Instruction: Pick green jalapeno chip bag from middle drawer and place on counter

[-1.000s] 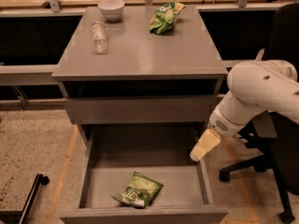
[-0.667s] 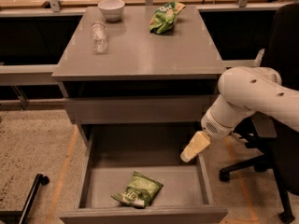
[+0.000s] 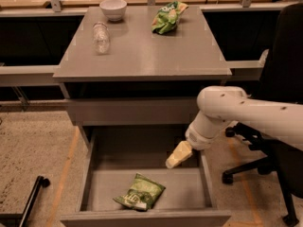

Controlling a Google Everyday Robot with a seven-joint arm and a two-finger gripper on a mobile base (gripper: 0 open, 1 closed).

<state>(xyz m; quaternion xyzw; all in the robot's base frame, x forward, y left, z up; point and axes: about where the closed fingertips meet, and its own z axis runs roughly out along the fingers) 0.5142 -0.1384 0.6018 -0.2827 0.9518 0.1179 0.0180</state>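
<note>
Nearest me, the drawer (image 3: 191,189) stands pulled fully out, and the bag (image 3: 140,193) lies on its floor close behind the front wall, about midway across. It is a pale green foil packet, a little crumpled, set on a slant. A white band with dark lettering runs along its end nearest the front wall. It has not stirred in the last second.

What has changed is the gripper (image 3: 172,161). A second ago it hung out at the drawer's right wall. Now it has swung inward and hangs over the back right part of the drawer, tip pointing down and left toward the bag. It is still apart from the bag, above it and farther back. Whether it is clenched or released I cannot tell, but it carries nothing. I take this as the reach toward the bag, with the grasp not yet made.

Above and behind the drawer, the counter (image 3: 142,56) carries a bottle (image 3: 100,36) on its side, a bowl (image 3: 113,8) and a brighter green bag (image 3: 166,18), all toward its far edge.
</note>
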